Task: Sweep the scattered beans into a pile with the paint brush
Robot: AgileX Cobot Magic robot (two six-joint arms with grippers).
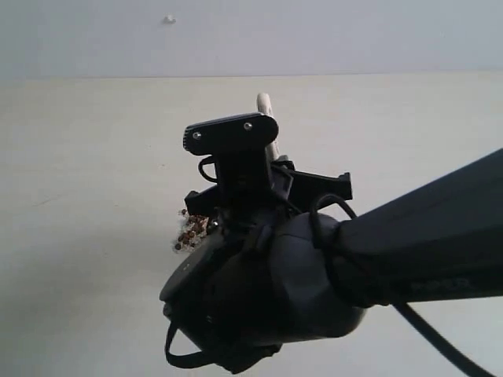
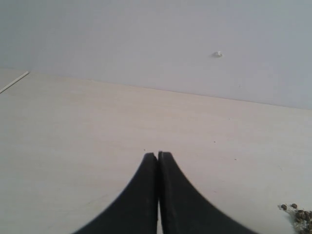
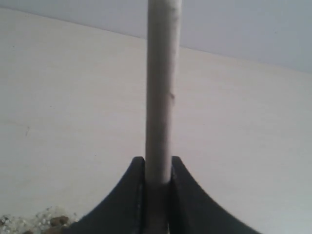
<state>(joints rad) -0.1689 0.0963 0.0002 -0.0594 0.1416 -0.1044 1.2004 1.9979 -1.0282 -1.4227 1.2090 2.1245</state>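
My right gripper (image 3: 158, 163) is shut on the paint brush's pale wooden handle (image 3: 161, 87), which runs straight out past the fingertips. From outside, only the handle tip (image 1: 264, 102) shows above the right arm; bristles and ferrule are hidden behind the wrist. Reddish-brown beans (image 1: 190, 229) mixed with whitish grains lie clustered just left of the right gripper's body, partly covered by it. A few beans (image 3: 57, 221) show beside the right fingers, and some beans (image 2: 298, 214) appear at the edge of the left wrist view. My left gripper (image 2: 157, 156) is shut and empty over bare table.
The right arm (image 1: 424, 236) fills the lower right of the exterior view and blocks much of the table (image 1: 94, 157). A pale wall (image 1: 314, 31) rises behind the table's far edge, with a small white fitting (image 1: 169, 19) on it.
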